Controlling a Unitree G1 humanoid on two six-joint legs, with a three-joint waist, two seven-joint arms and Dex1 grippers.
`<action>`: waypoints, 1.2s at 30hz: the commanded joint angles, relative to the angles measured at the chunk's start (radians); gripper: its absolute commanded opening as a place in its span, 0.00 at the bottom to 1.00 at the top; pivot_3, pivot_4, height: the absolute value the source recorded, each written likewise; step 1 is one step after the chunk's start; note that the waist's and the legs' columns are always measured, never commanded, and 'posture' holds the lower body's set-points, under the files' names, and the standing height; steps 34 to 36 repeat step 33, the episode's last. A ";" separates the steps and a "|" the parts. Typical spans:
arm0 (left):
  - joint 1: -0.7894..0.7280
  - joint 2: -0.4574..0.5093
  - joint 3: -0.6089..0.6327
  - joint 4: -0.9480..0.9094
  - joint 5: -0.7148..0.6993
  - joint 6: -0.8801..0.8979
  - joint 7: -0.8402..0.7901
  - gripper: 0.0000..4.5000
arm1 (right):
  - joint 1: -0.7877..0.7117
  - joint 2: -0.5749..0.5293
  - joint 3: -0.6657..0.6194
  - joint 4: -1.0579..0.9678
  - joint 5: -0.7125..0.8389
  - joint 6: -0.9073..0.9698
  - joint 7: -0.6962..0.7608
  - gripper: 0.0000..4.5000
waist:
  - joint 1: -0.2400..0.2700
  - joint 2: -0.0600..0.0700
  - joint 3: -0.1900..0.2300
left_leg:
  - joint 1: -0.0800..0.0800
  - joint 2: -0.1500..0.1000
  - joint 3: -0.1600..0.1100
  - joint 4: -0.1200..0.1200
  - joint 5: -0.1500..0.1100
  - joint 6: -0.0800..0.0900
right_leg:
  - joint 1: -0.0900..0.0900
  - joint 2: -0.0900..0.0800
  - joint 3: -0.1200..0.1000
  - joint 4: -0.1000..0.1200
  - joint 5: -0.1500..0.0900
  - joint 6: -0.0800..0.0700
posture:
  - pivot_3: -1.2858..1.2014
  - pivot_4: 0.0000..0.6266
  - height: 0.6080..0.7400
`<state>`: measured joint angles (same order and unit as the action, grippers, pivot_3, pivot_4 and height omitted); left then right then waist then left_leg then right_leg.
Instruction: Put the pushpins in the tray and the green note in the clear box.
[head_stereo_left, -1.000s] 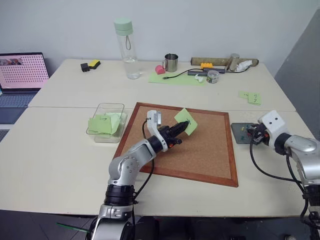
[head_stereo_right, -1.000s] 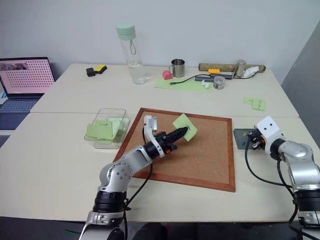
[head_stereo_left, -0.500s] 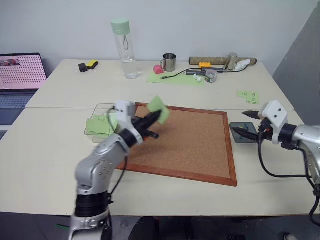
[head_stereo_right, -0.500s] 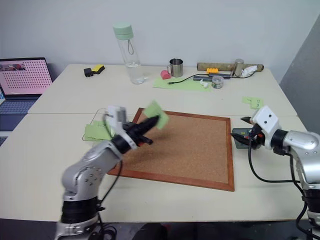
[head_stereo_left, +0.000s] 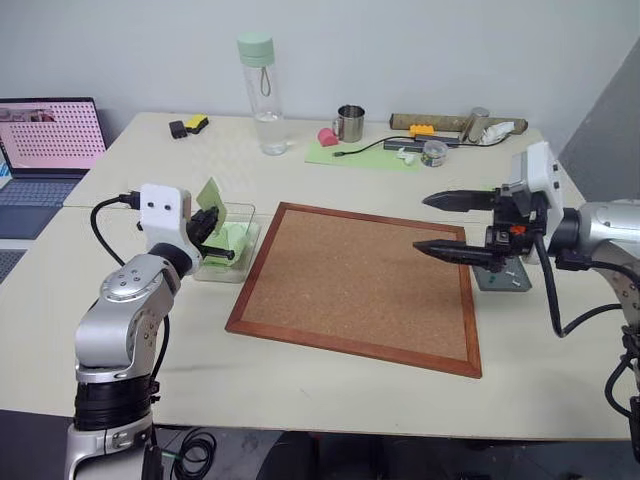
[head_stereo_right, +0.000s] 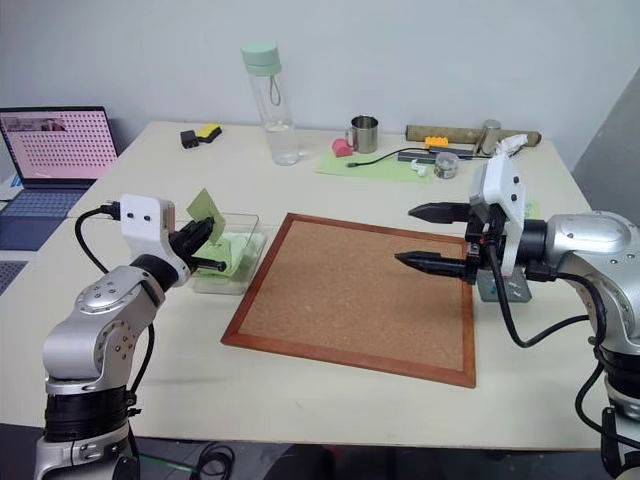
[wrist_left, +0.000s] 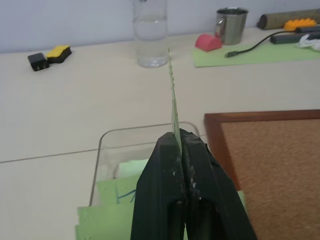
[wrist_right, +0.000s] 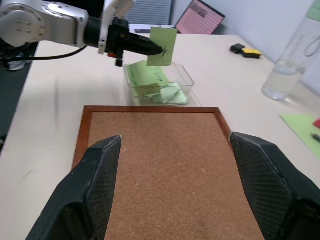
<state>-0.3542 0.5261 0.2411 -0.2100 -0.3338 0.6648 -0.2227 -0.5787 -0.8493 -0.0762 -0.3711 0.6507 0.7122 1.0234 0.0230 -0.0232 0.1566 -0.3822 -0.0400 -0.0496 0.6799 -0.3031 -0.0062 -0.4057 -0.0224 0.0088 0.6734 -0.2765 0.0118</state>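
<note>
My left gripper (head_stereo_left: 207, 228) is shut on the green note (head_stereo_left: 210, 194), which it holds upright just above the clear box (head_stereo_left: 243, 246). In the left wrist view the green note (wrist_left: 173, 100) stands edge-on between the closed fingers (wrist_left: 165, 165). Several other green notes (wrist_left: 120, 192) lie in the clear box (wrist_left: 145, 131). My right gripper (head_stereo_left: 420, 222) hangs open and empty over the right side of the cork board, pointing left. The grey tray (head_stereo_left: 500, 277) lies behind it, largely hidden. I can make out a few pushpins on it.
The wood-framed cork board (head_stereo_left: 350, 290) lies bare in the middle of the table. At the back stand a water bottle (head_stereo_left: 262, 95), a metal cup (head_stereo_left: 348, 122) and small clutter on a pale green sheet (head_stereo_left: 360, 155). A laptop (head_stereo_left: 50, 135) sits at the far left.
My left gripper has carried the green note leftward from over the cork board to above the clear box. My right gripper has left the tray, risen, swung over the board and opened wide.
</note>
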 joint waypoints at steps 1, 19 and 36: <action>-0.017 0.017 0.003 -0.002 0.050 -0.039 0.014 0.12 | -0.022 -0.003 -0.013 -0.025 0.016 0.000 -0.006 0.81 | 0.000 0.000 0.000 | 0.000 0.000 0.000 0.000 0.000 0.000 | 0.000 0.000 0.000 0.000 0.000 0.000 | 0.52 0.24 1.00; 0.174 0.454 0.174 -0.045 -0.044 -0.083 -0.528 0.69 | 0.202 -0.101 -0.145 0.009 -0.073 -0.125 0.024 0.81 | -0.009 0.001 0.002 | 0.000 0.000 0.001 -0.002 0.000 0.000 | -0.001 0.000 0.000 0.000 0.000 -0.001 | 0.52 0.24 1.00; 0.418 0.608 0.357 0.344 0.016 -0.374 -0.844 0.69 | 0.468 -0.265 -0.327 0.252 -0.228 -0.331 0.144 0.81 | -0.004 0.006 0.006 | 0.000 0.001 0.001 -0.003 -0.001 0.002 | 0.000 -0.002 -0.002 -0.001 -0.001 -0.003 | 0.52 0.24 1.00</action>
